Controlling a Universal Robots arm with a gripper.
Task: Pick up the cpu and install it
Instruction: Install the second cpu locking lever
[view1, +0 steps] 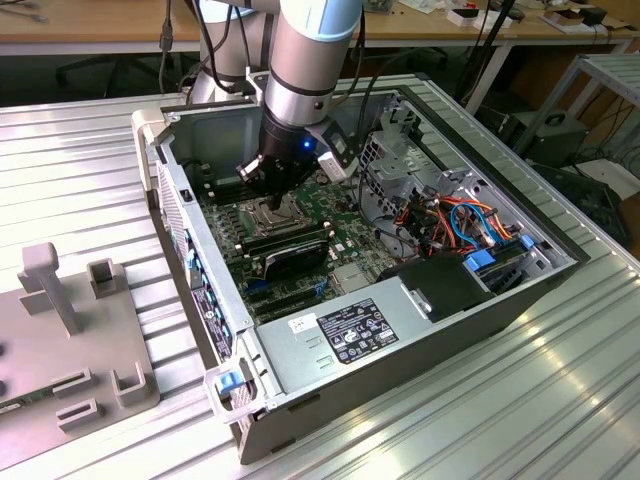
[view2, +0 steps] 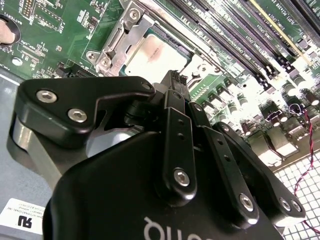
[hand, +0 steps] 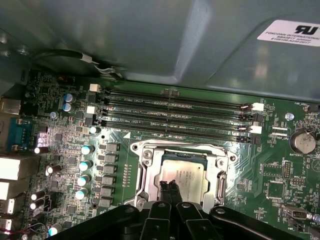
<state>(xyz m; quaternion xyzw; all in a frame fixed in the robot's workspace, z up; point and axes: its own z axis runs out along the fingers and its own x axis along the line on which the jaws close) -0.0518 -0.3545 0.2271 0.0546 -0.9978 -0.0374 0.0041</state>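
Observation:
The cpu, a small square chip with a silver-grey top, lies flat inside the metal socket frame on the green motherboard. It also shows in the second wrist view as the cpu within the frame. My gripper hangs just over the chip's near edge, its two black fingers pressed together with nothing between them. Whether the tips touch the chip cannot be told. In the exterior view the gripper reaches down into the open computer case.
Long black memory slots run beside the socket. A row of capacitors stands on its other side. A power supply, coloured cables and the case walls crowd the space. A grey fixture sits at the exterior view's left.

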